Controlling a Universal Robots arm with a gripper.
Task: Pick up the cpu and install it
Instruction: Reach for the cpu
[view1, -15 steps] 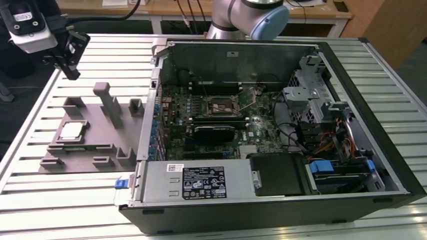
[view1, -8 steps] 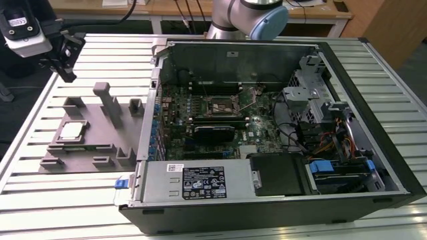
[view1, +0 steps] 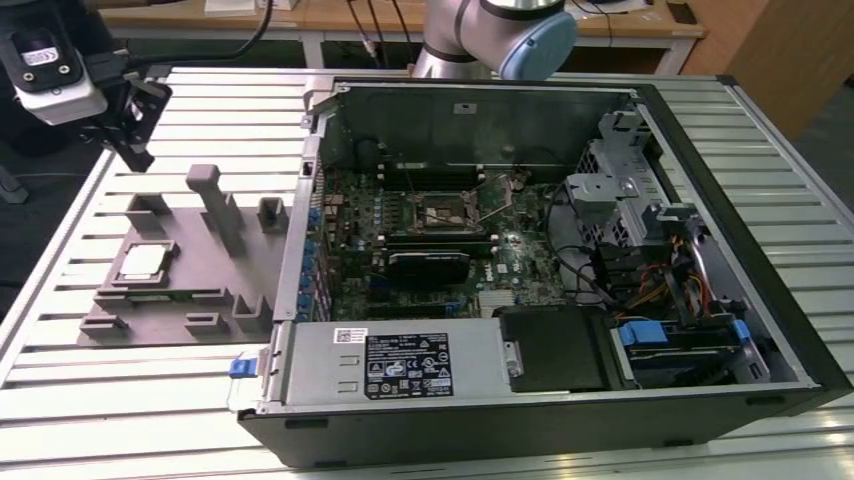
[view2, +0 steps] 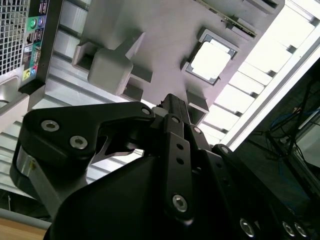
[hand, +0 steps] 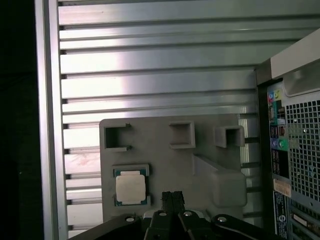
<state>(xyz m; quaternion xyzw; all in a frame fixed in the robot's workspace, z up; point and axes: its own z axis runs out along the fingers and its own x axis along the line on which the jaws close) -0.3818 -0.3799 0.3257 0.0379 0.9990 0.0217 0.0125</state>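
Nothing done yet: our black gripper (hand: 172, 196), clenched and empty, hovers above the silvery square cpu (hand: 130, 186) lying in its grey plastic tray (hand: 150, 150).

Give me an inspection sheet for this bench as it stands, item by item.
Surface: ribbed aluminium table carries the tray and the case.
Job's things: cpu lies flat in its recess on the grey tray; motherboard socket sits inside the open computer case.
Clutter: nothing seen.
Grippers: gripper shut, holding nothing, over the tray beside the cpu, not touching it.
Cables: coloured wires bundled inside the case, at the exterior view's right.
Surroundings: wooden desks behind the table.
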